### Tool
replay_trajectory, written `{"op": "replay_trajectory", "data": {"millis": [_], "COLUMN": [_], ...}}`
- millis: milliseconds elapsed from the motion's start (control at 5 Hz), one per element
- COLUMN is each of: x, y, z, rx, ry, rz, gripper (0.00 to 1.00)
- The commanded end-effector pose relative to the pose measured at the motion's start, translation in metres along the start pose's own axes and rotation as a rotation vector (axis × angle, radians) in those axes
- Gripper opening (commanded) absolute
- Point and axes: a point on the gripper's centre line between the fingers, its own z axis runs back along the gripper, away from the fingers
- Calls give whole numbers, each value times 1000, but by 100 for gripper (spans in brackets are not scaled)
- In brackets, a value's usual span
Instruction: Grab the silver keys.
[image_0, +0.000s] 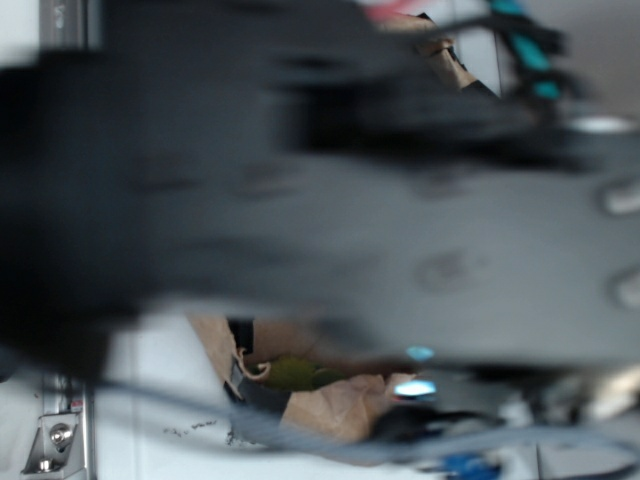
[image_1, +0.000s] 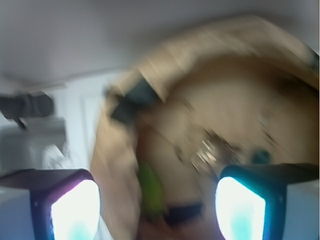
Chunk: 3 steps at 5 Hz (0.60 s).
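Note:
The wrist view is smeared by motion. The silver keys (image_1: 212, 150) show as a pale metallic glint on the floor of an open brown paper bag (image_1: 235, 95), just above and left of my right finger. My gripper (image_1: 157, 210) stands open, its two lit fingertips (image_1: 75, 212) wide apart at the bottom corners with nothing between them. A green oblong object (image_1: 150, 187) lies in the gap between the fingers, left of the keys. In the exterior view the keys are hidden behind the blurred arm (image_0: 300, 180).
The brown paper bag (image_0: 330, 405) lies on a white surface (image_0: 160, 400), with the green object (image_0: 295, 372) inside it. A dark strap-like patch (image_1: 182, 212) sits low in the bag. A metal bracket (image_0: 55, 440) stands at the lower left.

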Motion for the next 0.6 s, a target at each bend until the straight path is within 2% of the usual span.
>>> {"op": "replay_trajectory", "data": {"millis": [0,200,400], "x": [3,-27,-31], "y": [31,53,60], "z": [3,21,7], "rx": [-138,-115,-11], "ry": [-48,-93,-82], "rz": [-182,-242,-246], "gripper": [100,100,100]}}
